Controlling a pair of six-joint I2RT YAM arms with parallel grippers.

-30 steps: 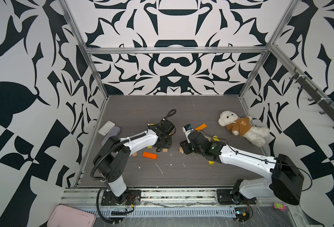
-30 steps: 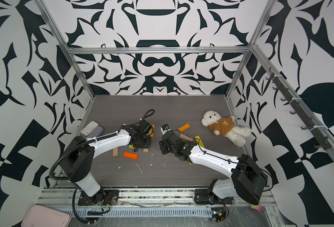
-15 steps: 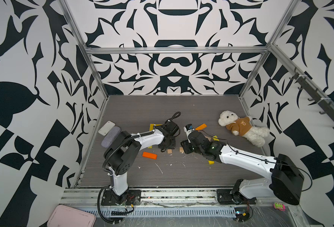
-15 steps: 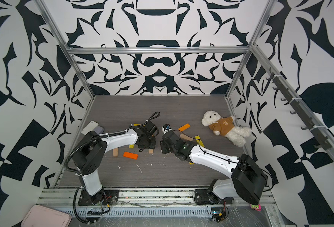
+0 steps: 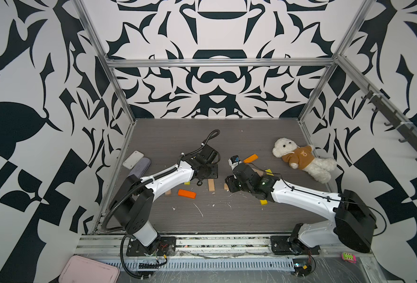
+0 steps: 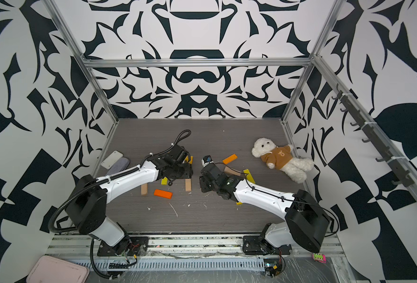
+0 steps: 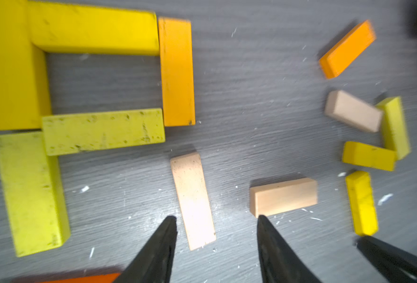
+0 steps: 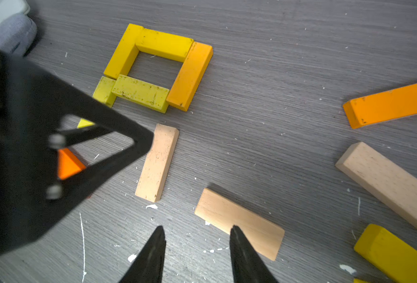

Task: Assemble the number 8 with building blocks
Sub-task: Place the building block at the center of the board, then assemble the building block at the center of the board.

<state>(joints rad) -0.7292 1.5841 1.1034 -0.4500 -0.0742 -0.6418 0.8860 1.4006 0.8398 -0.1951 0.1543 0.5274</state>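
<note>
Blocks (image 7: 92, 29): butted edge to edge into a square, bare counter (image 8: 276, 61) beyond; left jaws parted astride tan block (image 7: 192, 201); right jaws parted, empty.

I see the grey tabletop (image 5: 227, 220) bearing building blocks (image 5: 186, 193) mid-table, a teddy bear (image 5: 298, 160) far right, flat cases (image 5: 133, 159) far left.

An orange block (image 5: 186, 193) and a tan block (image 5: 211, 184) lie beside the left arm (image 5: 168, 178); a teddy bear (image 5: 299, 160) lies far right.
</note>
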